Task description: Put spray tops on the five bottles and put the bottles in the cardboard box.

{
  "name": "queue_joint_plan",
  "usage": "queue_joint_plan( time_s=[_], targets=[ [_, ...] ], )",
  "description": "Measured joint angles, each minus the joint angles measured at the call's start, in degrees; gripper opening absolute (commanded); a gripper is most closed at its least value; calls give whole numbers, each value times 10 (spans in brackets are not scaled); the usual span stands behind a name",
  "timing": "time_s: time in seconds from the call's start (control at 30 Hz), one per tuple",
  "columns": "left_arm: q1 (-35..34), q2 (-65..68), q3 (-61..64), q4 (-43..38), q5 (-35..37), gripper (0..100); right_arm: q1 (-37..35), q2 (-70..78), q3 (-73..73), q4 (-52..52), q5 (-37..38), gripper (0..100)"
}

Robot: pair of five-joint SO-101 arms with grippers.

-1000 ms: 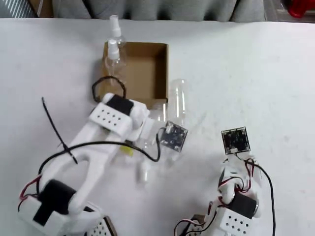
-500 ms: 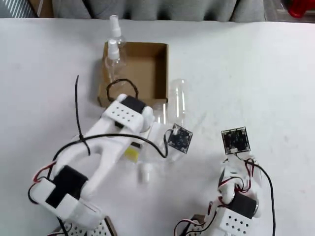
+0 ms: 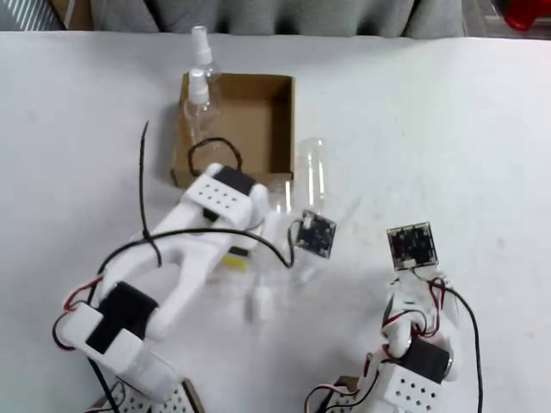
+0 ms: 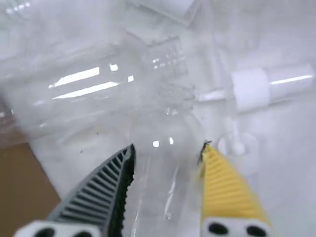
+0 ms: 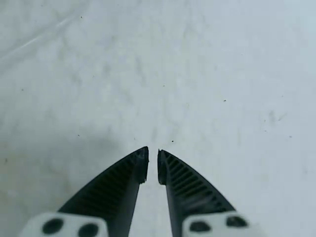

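Note:
My left gripper (image 4: 168, 148) is shut on a clear capless bottle (image 4: 168, 173) lying on the table, with the grey and yellow fingers against its sides. A second clear bottle (image 4: 74, 84) lies just beyond it, and a loose white spray top (image 4: 266, 86) rests beside them. From above, the left arm (image 3: 219, 202) stretches to these bottles in front of the cardboard box (image 3: 250, 125). One topped bottle (image 3: 198, 95) stands in the box's corner. Another (image 3: 201, 47) stands behind it in the box. My right gripper (image 5: 153, 165) is shut, with nothing in it, over bare table.
An open bottle (image 3: 312, 172) lies by the box's near right corner. The loose spray top (image 3: 258, 301) sits near the left arm's forearm. The right arm (image 3: 411, 335) is folded at the table's front right. A corner of the box (image 4: 19, 192) edges the left wrist view.
The left arm has shifted a little right and forward, its gripper still over the lying bottles. The loose spray top shifted slightly. The right arm kept still.

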Motion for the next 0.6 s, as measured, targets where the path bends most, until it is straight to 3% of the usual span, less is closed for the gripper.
queue_joint_plan(
  time_s=[0.37,0.6],
  targets=[
    [-6,-11,-3,20,102,20,0,0,0,4,0,17],
    [-11,-14,-18,17,113,36,0,0,0,5,0,17]
  ],
)
